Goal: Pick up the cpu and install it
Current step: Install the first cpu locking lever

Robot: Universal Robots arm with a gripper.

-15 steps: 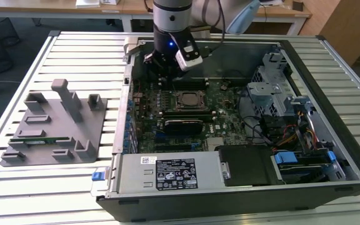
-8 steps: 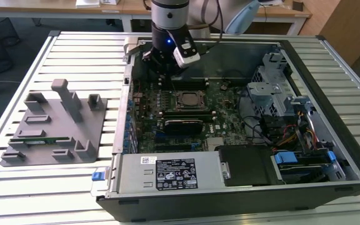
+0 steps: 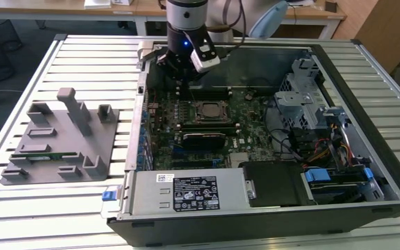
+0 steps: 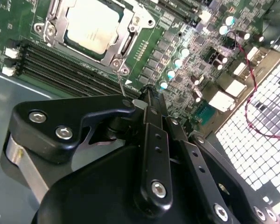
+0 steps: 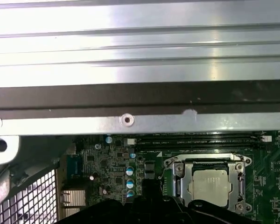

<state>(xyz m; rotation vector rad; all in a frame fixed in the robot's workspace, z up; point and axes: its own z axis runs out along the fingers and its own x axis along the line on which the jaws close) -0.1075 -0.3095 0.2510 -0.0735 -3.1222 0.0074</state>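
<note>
The cpu (image 4: 92,24) already sits in the socket (image 4: 129,36) on the motherboard (image 3: 255,112), its shiny top showing inside the metal frame in both wrist views, so the picking up and placing look done. In the first wrist view the cpu (image 5: 210,185) lies flat and square within the frame, not tilted. Whether the frame and its lever are fully locked down I cannot tell.

The gripper (image 4: 147,95) hangs above the board, just beside the socket rather than over it, and carries nothing. In the second wrist view the jaws stand together, closed on nothing, apart from the cpu. In the exterior view the gripper (image 3: 179,78) sits over the far part of the open computer case (image 3: 395,177), beyond the socket.

Well apart from the socket, a grey holder (image 3: 54,138) rests on the bench (image 3: 19,208) beside the case, with a green memory stick (image 3: 44,155) still in it.
</note>
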